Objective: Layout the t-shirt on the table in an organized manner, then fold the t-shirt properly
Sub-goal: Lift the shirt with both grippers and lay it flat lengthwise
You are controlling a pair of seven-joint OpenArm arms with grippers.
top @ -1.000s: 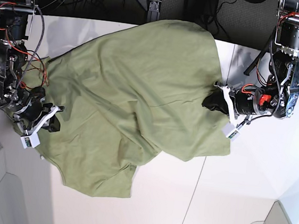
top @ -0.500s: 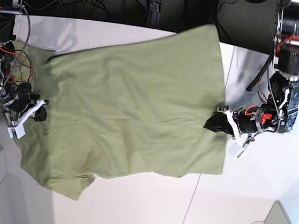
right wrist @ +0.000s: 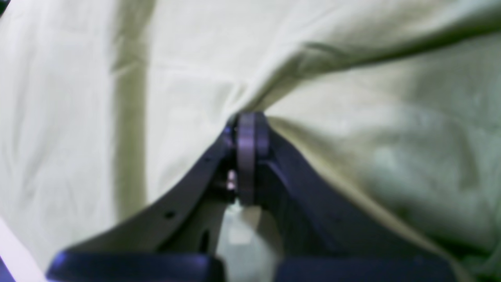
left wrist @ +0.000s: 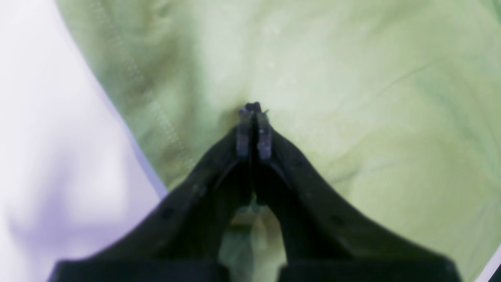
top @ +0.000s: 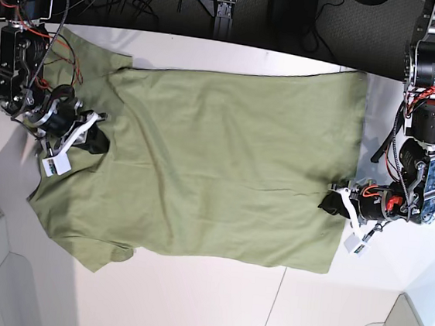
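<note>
Since the earlier frames we are seeing the t-shirt (top: 217,163) going from a bunched, diagonal heap to a broad sheet stretched across the tabletop (top: 210,302), and both arms are now sitting further apart, one toward 9 o'clock and one toward 3 o'clock in the base view. We are reading this as the spreading step nearing its end: the body is lying mostly flat, its straight edge is running along the 3 o'clock side, and the sleeves are showing at the 9 o'clock end, one toward 11 o'clock and one toward 7 o'clock, the latter looking a little curled under. The left end effector (top: 333,203) is gripping the cloth close to that straight edge at about 4 o'clock; in its wrist view the left end effector (left wrist: 253,113) is pressed together on a pinch of green fabric beside a stitched edge. The right end effector (top: 95,139) is holding the cloth near 9 o'clock, and in its wrist view the right end effector (right wrist: 250,121) is clamped on a ridge of fabric that is pulling up into a taut fold. We are judging that folding is not yet begun and that the lower sleeve may be needing a tidy first. Counting: we are seeing one t-shirt, one tabletop, two arms, and two end effectors, both pinching cloth.
</note>
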